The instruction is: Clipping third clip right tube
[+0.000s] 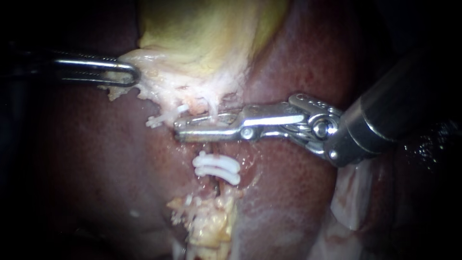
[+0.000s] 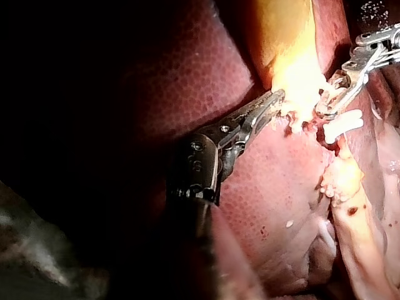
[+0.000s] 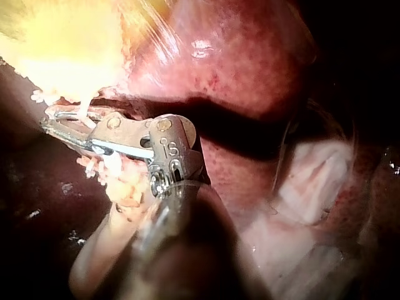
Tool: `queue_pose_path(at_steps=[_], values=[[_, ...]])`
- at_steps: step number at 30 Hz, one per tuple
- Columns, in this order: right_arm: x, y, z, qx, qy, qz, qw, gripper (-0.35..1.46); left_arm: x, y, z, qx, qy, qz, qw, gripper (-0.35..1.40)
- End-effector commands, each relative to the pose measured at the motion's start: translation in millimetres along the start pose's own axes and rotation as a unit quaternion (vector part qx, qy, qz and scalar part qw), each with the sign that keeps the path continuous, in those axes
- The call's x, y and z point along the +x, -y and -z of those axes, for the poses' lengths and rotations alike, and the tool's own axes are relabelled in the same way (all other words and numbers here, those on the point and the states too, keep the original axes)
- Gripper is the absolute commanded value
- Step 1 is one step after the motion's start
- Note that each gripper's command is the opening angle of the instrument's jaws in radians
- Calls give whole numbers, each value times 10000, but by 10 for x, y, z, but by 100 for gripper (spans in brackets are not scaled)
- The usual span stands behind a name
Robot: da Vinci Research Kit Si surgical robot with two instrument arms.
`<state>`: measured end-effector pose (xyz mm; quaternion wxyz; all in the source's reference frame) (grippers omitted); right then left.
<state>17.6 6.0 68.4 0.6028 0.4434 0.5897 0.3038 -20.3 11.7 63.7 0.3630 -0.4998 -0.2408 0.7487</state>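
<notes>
The jaws of the right instrument [image 1: 179, 130] lie nearly together, pinching the right tube [image 1: 212, 109], a thin pale strand that comes down from the gallbladder [image 1: 202, 33] and passes between them. Just nearer on the same strand sit two white clips [image 1: 216, 168], one touching the other and both apart from the jaws. Left of the jaw tips, a single white clip [image 1: 161, 119] lies slanted on a second pale strand. Farther left, the jaws of the left instrument [image 1: 134, 74] are pressed together on the frayed pale edge of the gallbladder. In the left wrist view, the left instrument [image 2: 278, 97] bites that same pale fringe, with the right instrument [image 2: 328, 112] just beside it. The dark red liver [image 1: 288, 192] lies under and around everything. Near the two clips, a lump of yellowish fat [image 1: 211, 224] rests on the liver.
</notes>
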Motion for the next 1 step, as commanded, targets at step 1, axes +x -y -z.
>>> queue_pose_path(at_steps=[1], values=[[0, -1, 0, -4, -2, 1, 10000, -35, 0, 0, 0, 0, 0, -1, 10000, -35]])
